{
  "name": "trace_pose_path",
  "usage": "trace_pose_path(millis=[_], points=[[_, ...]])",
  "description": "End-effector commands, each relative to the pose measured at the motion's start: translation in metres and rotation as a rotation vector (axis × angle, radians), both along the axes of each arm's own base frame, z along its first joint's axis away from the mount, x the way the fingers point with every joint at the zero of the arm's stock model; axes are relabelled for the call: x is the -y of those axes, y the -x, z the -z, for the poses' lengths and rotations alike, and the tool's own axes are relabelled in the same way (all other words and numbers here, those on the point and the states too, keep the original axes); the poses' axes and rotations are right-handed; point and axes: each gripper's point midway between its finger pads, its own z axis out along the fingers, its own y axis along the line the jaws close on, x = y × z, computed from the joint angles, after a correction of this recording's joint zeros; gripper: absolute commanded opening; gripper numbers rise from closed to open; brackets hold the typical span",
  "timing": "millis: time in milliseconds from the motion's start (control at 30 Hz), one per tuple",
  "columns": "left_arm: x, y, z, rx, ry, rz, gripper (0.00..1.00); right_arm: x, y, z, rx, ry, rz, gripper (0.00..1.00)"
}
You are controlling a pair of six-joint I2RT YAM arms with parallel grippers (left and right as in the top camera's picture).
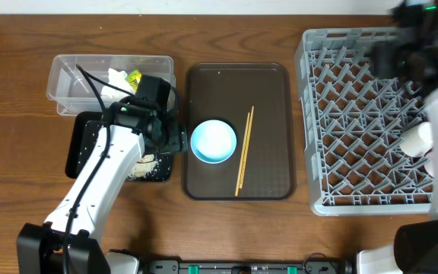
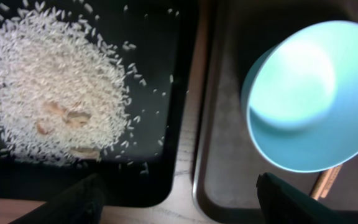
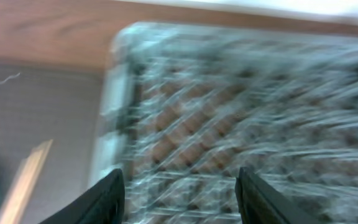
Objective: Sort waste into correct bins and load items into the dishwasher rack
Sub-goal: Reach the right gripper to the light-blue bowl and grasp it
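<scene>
The light blue bowl (image 1: 214, 141) stands upright on the brown serving tray (image 1: 268, 91), with the chopsticks (image 1: 244, 151) lying beside it. My left gripper (image 1: 175, 141) is open and empty, hovering over the gap between the black tray (image 1: 82, 144) and the serving tray, just left of the bowl (image 2: 316, 99). Rice grains (image 2: 48, 81) lie heaped in the black tray. The clear tub (image 1: 71, 76) holds white tissue (image 1: 116, 76) and the yellow-green wrapper (image 1: 134, 77). My right gripper (image 3: 180, 186) is open and empty above the grey rack (image 1: 356, 114). The plate is out of view.
The rack (image 3: 241, 106) fills the right side of the table, and the right wrist view of it is motion-blurred. My right arm (image 1: 432, 137) reaches over the rack's right side. My left arm covers much of the black tray.
</scene>
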Motion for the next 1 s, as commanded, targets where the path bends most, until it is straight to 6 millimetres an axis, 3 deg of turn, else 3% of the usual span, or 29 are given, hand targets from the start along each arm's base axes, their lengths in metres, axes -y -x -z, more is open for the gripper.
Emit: trace_pose_path(millis=[0,233,533,733,900,967], points=[[-0.013,-0.001,-0.004,0.006,-0.026,-0.031,0.8,-0.07,0.017,0.018,-0.122,-0.17,-0.105,0.55],[-0.026,0.001,-0.003,-0.012,-0.026,-0.083,0.81,-0.147,0.061,0.06,-0.348,-0.151,-0.214,0.52],[-0.026,0.001,-0.003,-0.012,-0.026,-0.083,0.81,-0.223,0.083,0.121,-0.473,-0.133,-0.283,0.53],[-0.026,0.002,-0.003,-0.015,-0.027,-0.083,0.81,-0.256,0.094,0.169,-0.56,-0.105,-0.307,0.5],[-0.026,0.002,-0.003,-0.016,-0.027,-0.083,0.81,-0.274,0.096,0.21,-0.607,-0.075,-0.306,0.38],[-0.026,0.002,-0.003,-0.016,-0.027,-0.083,0.81,-0.275,0.094,0.224,-0.617,-0.067,-0.285,0.29]])
